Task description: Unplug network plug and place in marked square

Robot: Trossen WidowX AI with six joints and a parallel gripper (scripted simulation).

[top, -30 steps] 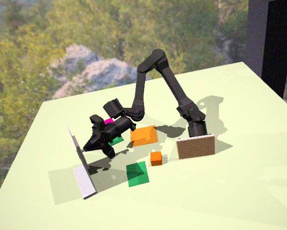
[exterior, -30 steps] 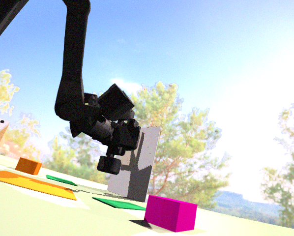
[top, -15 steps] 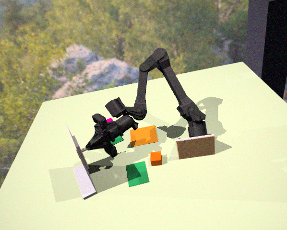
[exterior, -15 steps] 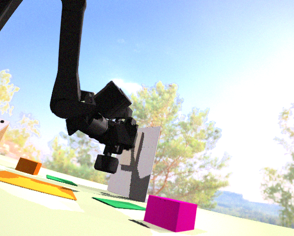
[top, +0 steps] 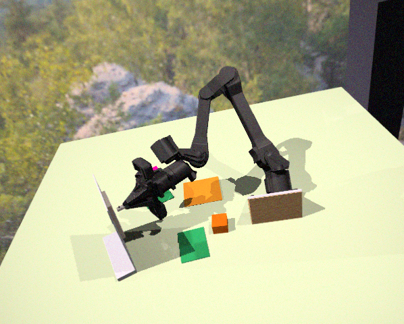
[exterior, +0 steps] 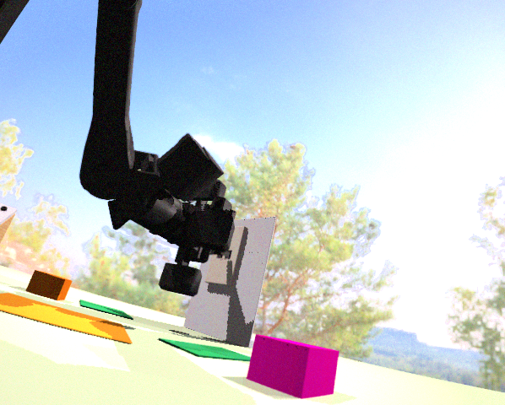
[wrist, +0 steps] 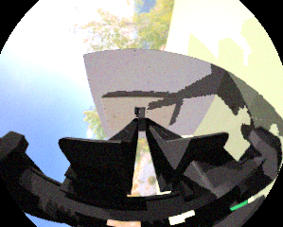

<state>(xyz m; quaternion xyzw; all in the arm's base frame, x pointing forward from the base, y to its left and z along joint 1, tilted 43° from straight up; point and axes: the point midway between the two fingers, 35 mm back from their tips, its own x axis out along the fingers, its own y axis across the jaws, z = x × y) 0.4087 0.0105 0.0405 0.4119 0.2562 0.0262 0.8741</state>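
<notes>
My gripper [top: 125,205] [wrist: 141,121] is shut on the plug [top: 120,208] [wrist: 141,113], just in front of the upright panel [exterior: 258,266] [wrist: 117,71]. The plug's light grey front end shows beyond the fingertips, close to the tan socket plate [exterior: 216,273] [wrist: 119,112]. A small dark opening shows beside the plug in the wrist view. I cannot tell whether any of the plug is inside the socket; the tab is too small to make out. A green square [top: 196,244] and a larger orange patch [top: 204,190] [exterior: 65,318] lie flat on the table.
An orange cube [top: 219,223] [exterior: 47,284] stands between the green square and the orange patch. A second green patch [top: 166,196] [exterior: 204,349] lies under the arm. A magenta block [exterior: 287,366] stands beside it. A brown board [top: 275,208] stands near the arm's base.
</notes>
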